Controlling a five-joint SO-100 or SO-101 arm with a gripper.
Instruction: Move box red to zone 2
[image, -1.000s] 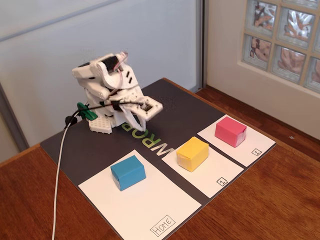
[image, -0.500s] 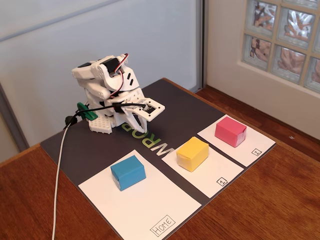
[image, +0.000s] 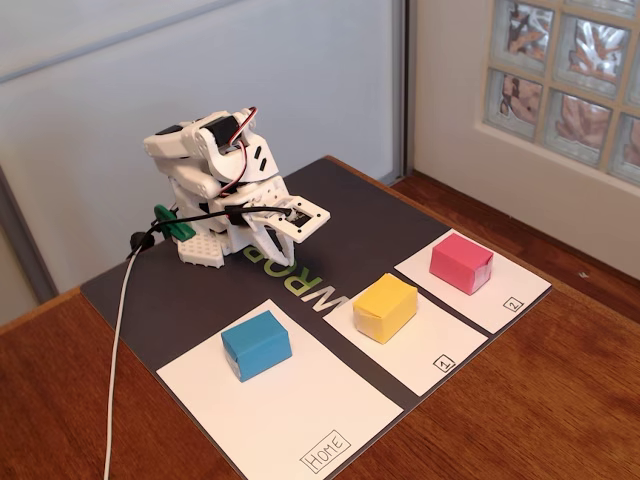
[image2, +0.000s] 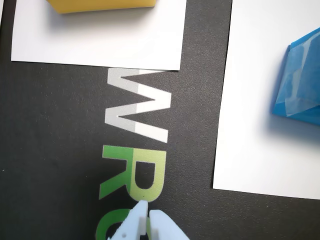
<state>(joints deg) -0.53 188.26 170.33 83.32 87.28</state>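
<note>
The pinkish-red box sits on the white sheet marked "2" at the right of the dark mat in the fixed view. It is out of the wrist view. The white arm is folded low at the back of the mat, and its gripper points down at the mat lettering, far from the red box. In the wrist view the gripper enters from the bottom edge, its two white fingertips pressed together with nothing between them, over the green letters.
A yellow box rests on the sheet marked "1", and a blue box on the larger "HOME" sheet. A white cable runs from the arm base down the left. The mat lies on a wooden table.
The arm's upper links and gripper shifted slightly between one second ago and half a second ago. Nothing has moved since. All boxes stay in place.
</note>
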